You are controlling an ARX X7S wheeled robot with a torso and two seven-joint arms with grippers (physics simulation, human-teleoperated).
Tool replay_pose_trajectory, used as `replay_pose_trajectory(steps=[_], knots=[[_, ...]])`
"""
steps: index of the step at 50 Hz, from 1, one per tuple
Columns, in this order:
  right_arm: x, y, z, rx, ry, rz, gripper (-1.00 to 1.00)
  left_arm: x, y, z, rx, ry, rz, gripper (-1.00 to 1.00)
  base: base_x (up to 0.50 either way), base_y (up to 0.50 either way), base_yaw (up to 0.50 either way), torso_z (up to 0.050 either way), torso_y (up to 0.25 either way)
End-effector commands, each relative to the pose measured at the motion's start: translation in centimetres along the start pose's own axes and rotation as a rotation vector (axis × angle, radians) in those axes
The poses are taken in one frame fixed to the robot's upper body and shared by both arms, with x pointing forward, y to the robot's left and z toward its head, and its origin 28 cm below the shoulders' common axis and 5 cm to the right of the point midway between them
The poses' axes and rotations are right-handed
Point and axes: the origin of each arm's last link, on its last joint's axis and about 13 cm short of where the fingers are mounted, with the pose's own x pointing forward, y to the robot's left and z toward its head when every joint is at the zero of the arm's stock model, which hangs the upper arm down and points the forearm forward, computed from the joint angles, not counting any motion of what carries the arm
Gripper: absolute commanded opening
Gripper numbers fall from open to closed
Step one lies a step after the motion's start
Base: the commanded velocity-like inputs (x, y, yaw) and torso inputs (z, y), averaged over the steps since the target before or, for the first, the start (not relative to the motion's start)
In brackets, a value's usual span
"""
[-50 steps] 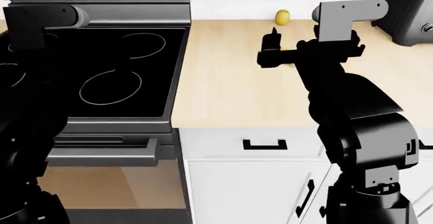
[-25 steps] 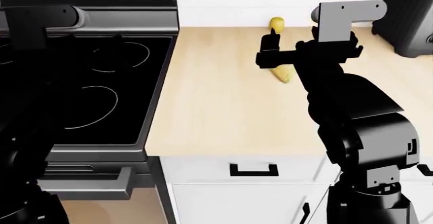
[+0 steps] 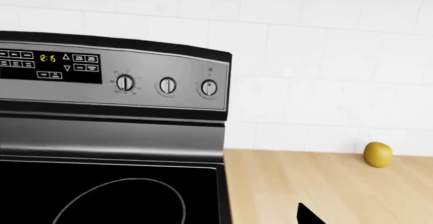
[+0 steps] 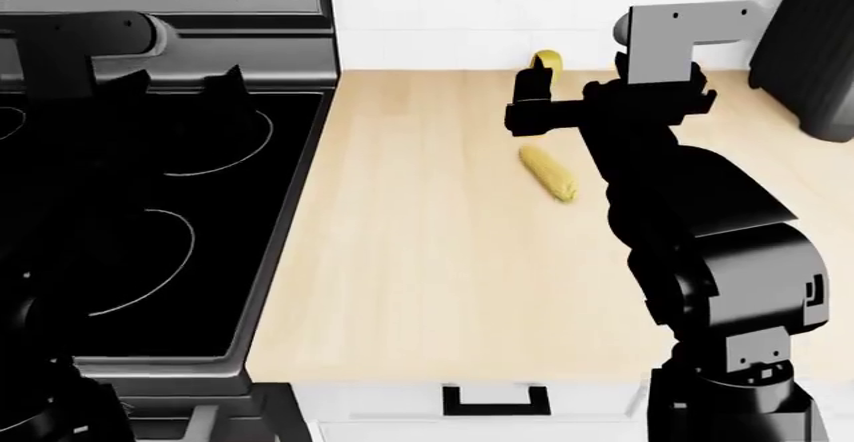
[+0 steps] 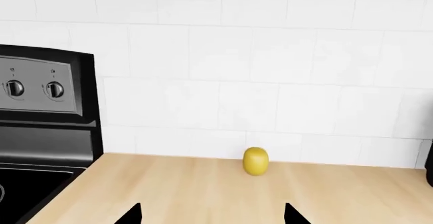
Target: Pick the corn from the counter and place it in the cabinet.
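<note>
The corn (image 4: 547, 173), a small bumpy yellow cob, lies on the beige wood-grain counter (image 4: 427, 262), angled away from the stove. My right gripper (image 4: 527, 102) hovers above the counter just beyond the corn, open and empty. In the right wrist view its two fingertips (image 5: 132, 215) stand wide apart over bare counter (image 5: 203, 188), and the corn does not show there. My left gripper (image 4: 180, 82) hangs open over the stovetop, far left of the corn. Only one of its fingertips (image 3: 308, 216) shows in the left wrist view. The cabinet is partly in view.
A round yellow-green fruit (image 4: 545, 59) (image 5: 255, 161) (image 3: 377, 154) stands at the back wall. The black glass stovetop (image 4: 147, 222) borders the counter's left side. A black appliance (image 4: 817, 52) occupies the back right corner. A drawer front with a black handle (image 4: 494, 400) lies below the counter's front edge.
The head view has shifted, so the counter and stove slid down and left in the picture. The corn, earlier mostly behind my right gripper, now shows whole below it. Both arms hold their pose.
</note>
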Motion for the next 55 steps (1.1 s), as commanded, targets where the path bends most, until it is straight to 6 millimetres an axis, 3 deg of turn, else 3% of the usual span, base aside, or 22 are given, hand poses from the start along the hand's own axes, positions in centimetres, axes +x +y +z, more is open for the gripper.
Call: replay_pose_trajectory(steps=[1,48,55], knots=[[-0.11,0.01,-0.03,0.000,0.001,0.000,1.00,0.01,0.00,-0.07,-0.001,0.003,0.000,1.00,0.27,-0.04,0.00,0.000,0.000],[-0.03,-0.02,-0.05,0.004,-0.001,0.001,1.00,-0.01,0.00,-0.26,-0.010,0.011,-0.001,1.00,0.29,-0.04,0.00,0.000,0.001],[-0.14,0.01,-0.05,0.002,-0.003,0.004,1.00,-0.04,-0.01,-0.30,-0.010,0.011,-0.002,1.00,0.00,0.00,0.00,0.000,0.000]])
